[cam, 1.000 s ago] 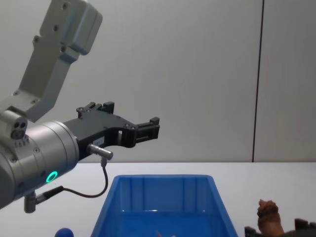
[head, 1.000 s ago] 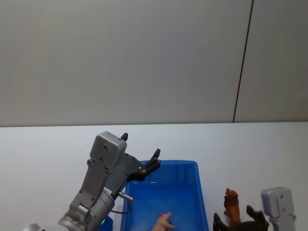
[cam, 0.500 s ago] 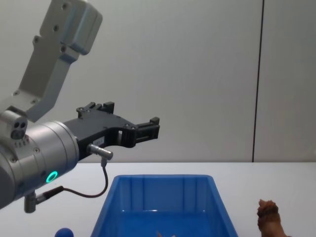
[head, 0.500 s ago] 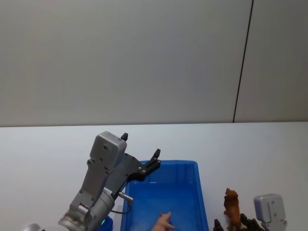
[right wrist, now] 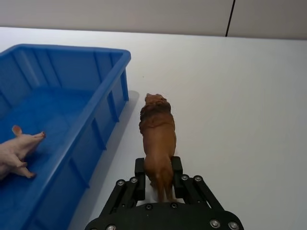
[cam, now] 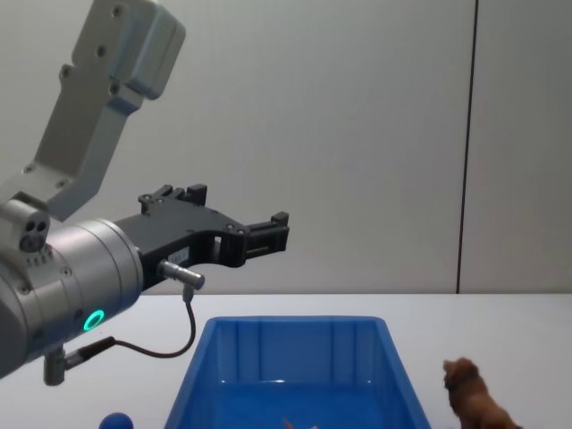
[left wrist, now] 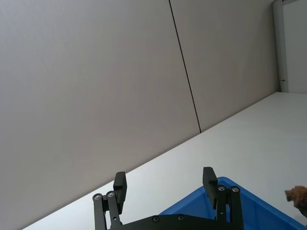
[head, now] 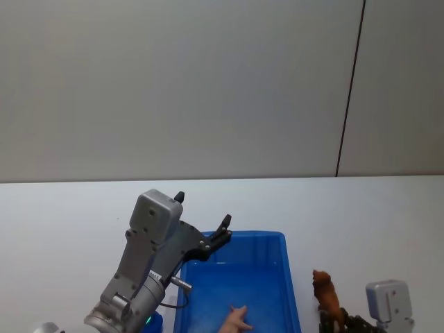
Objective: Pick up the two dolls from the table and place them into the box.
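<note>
Here, brown doll (right wrist: 158,139) gripped between right fingers (right wrist: 139,175), just beside the box (right wrist: 108,115).

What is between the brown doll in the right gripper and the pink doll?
The blue box's side wall, in the right wrist view: the pink doll lies inside, the brown doll outside.

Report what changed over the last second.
The right gripper closed its fingers on the brown doll and shifted it left, toward the box, tilting it. The left gripper stayed open, raised near the box; the pink doll stayed inside it.
</note>
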Controlling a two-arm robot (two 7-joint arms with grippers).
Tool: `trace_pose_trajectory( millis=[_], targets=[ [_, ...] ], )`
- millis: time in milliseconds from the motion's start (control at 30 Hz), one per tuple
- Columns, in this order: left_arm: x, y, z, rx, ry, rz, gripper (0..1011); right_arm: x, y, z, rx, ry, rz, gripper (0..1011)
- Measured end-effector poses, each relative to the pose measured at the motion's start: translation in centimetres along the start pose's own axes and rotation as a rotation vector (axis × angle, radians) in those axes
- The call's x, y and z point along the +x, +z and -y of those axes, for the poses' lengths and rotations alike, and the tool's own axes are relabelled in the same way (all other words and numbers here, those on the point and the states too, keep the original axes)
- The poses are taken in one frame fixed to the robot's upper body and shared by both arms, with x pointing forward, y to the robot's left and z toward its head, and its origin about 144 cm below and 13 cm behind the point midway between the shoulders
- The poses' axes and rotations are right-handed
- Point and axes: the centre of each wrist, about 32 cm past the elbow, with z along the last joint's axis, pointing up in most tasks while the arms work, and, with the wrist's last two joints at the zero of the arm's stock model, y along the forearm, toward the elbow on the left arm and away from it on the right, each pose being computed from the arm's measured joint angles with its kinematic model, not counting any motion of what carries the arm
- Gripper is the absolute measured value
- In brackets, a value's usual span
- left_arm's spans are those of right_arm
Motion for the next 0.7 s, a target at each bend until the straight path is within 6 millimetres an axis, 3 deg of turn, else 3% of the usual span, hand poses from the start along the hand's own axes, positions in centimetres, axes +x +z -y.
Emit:
trace_pose_trajectory(
  millis=[100, 700],
  targets=[
    [0.0, 0.0, 0.0, 0.0, 0.0, 0.0, 1001, -0.1, 0.4, 0.3, 0.029, -0.004, 0.014, 278],
    [0.0, 0.0, 0.0, 0.0, 0.0, 0.0, 1001, 0.0, 3.2, 1.3, 0.216, 0.046, 0.076, 278]
  ],
)
